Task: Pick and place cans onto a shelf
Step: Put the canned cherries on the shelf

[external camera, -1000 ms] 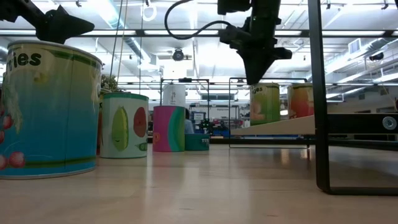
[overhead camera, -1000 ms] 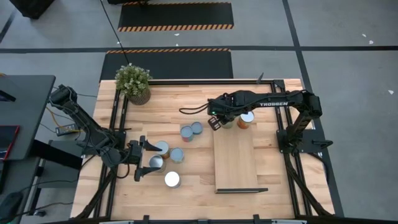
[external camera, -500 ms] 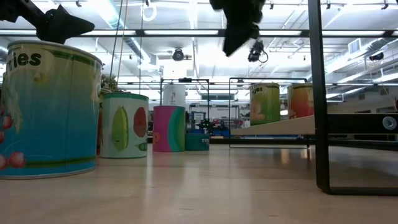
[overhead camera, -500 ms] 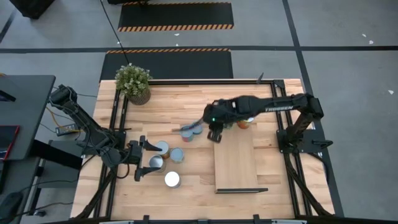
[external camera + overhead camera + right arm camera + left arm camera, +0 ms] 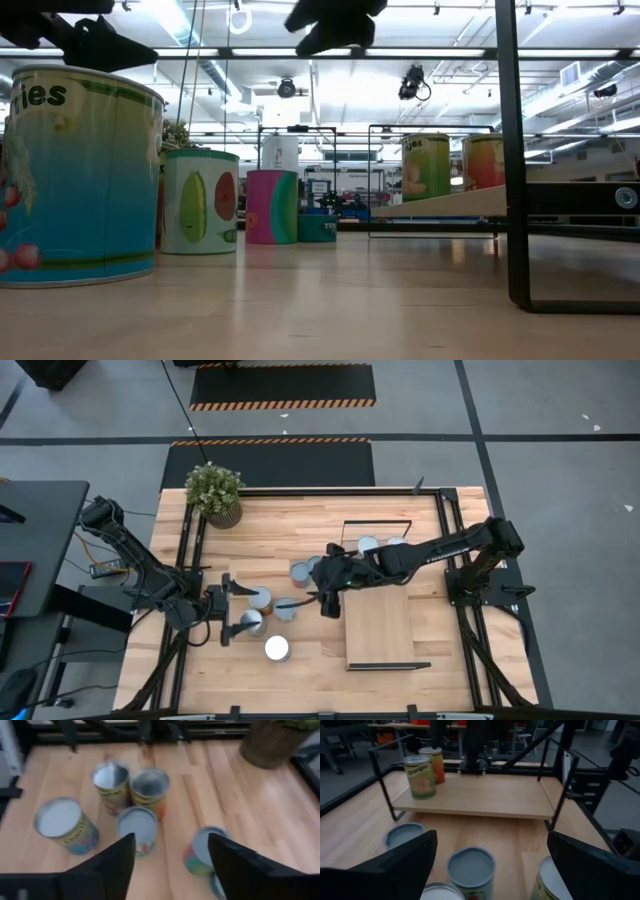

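blue-sided can (image 5: pixel 285 609) just beside the right end effector (image 5: pixel 326 603), fingers spread wide, empty

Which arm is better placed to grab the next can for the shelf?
Right. Its open gripper hangs beside the loose cans, next to the shelf; the left gripper sits farther from the shelf.

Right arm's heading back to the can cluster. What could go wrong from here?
1. The cans on the table stand packed close, some touching; the open right gripper could knock a neighbour over while closing on one.
2. The left gripper sits open at the same cluster, so the arms might collide.
3. Two cans already stand at the shelf's far end; a returning can could bump them.
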Robot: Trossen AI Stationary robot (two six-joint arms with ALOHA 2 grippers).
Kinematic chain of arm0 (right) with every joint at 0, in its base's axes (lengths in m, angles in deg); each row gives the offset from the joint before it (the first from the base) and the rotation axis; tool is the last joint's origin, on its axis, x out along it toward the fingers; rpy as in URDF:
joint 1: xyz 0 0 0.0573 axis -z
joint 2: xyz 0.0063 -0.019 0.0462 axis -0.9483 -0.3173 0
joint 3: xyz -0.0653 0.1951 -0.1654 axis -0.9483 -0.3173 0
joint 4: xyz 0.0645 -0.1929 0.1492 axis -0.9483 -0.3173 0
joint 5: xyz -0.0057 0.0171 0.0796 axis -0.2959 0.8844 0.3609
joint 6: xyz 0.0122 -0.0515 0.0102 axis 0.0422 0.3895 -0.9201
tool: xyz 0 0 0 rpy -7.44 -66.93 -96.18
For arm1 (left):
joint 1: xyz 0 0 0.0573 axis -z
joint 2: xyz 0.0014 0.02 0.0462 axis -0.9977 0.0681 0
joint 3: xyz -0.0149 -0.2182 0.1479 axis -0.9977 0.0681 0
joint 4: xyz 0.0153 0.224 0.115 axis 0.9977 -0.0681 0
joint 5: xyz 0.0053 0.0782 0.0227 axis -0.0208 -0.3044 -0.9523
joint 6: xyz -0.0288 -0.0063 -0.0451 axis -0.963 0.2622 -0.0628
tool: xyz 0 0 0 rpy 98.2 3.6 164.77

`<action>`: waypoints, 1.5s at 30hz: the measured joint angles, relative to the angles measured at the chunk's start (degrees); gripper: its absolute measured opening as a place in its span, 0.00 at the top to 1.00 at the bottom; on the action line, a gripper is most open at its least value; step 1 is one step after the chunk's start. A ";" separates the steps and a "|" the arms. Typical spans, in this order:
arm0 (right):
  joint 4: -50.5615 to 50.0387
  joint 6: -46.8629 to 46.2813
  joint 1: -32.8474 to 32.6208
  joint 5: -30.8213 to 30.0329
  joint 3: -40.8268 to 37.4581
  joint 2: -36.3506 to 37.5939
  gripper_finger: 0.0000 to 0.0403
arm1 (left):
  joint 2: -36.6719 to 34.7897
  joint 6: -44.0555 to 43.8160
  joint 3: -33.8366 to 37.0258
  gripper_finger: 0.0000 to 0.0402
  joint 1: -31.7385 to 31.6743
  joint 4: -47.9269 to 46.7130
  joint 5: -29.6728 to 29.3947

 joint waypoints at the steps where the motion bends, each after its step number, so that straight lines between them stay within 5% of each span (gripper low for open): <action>1: 1.38 -0.17 0.00 0.65 -0.50 -0.72 0.31 | 0.00 0.15 0.00 0.04 0.00 0.00 -0.52; 8: 7.63 1.88 -0.59 4.27 2.14 -7.55 0.17 | 0.02 -0.10 0.00 0.04 0.00 -0.16 -1.51; 23: 10.26 7.98 -8.44 3.36 11.18 -20.26 0.16 | 0.02 -0.34 0.00 0.04 1.77 -1.91 -0.72; 37: -0.74 12.33 -11.81 3.79 32.84 -34.57 0.12 | 0.02 -1.84 0.00 0.04 1.62 -2.06 -0.68; 45: -5.40 12.68 -10.72 3.82 36.98 -37.59 0.02 | 0.02 -1.87 0.00 0.04 1.62 -2.05 -0.68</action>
